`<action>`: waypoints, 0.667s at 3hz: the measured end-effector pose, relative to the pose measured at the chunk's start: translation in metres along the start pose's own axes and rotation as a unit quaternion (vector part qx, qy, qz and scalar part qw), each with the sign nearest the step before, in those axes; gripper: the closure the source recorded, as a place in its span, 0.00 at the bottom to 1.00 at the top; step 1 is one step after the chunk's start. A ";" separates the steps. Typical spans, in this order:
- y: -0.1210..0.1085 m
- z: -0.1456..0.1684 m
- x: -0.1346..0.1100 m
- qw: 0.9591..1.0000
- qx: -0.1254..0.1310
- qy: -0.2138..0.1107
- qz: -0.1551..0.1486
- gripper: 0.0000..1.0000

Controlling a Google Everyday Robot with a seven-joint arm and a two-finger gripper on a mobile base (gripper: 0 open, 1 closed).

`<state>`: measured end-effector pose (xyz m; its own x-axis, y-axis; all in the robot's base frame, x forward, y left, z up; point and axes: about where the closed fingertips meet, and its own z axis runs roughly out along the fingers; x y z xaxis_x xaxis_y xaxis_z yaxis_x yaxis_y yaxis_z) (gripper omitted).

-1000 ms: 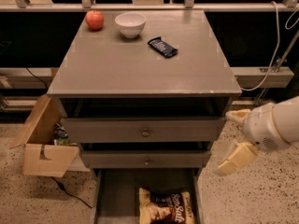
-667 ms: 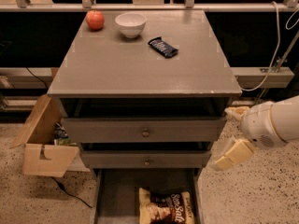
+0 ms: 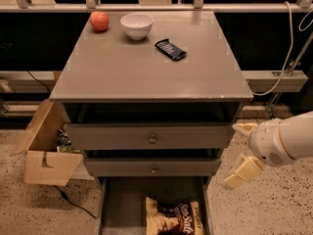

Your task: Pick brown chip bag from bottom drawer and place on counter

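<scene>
The brown chip bag (image 3: 173,218) lies flat in the open bottom drawer (image 3: 124,199), tan and dark brown with white "Sea Salt" script, its lower end cut off by the frame edge. The counter (image 3: 146,75) is the grey cabinet top above. My gripper (image 3: 240,151) hangs to the right of the cabinet, beside the two upper drawers, above and to the right of the bag. It is open and empty, with one cream finger (image 3: 243,128) above the other.
On the counter stand a red apple (image 3: 99,21), a white bowl (image 3: 137,25) and a dark blue candy bar (image 3: 170,49). Two upper drawers with brass knobs (image 3: 152,140) are shut. An open cardboard box (image 3: 44,153) sits on the floor at left. A white cable (image 3: 288,48) hangs at right.
My gripper has shifted slightly down. The bag and the counter items have not moved.
</scene>
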<state>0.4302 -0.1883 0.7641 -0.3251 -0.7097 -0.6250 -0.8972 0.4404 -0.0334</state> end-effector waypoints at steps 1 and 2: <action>0.017 0.036 0.046 1.000 -0.019 -0.004 0.000 0.00; 0.037 0.095 0.115 0.999 -0.035 0.012 0.001 0.00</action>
<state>0.3885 -0.2017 0.6175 -0.3336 -0.7221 -0.6060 -0.9147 0.4036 0.0226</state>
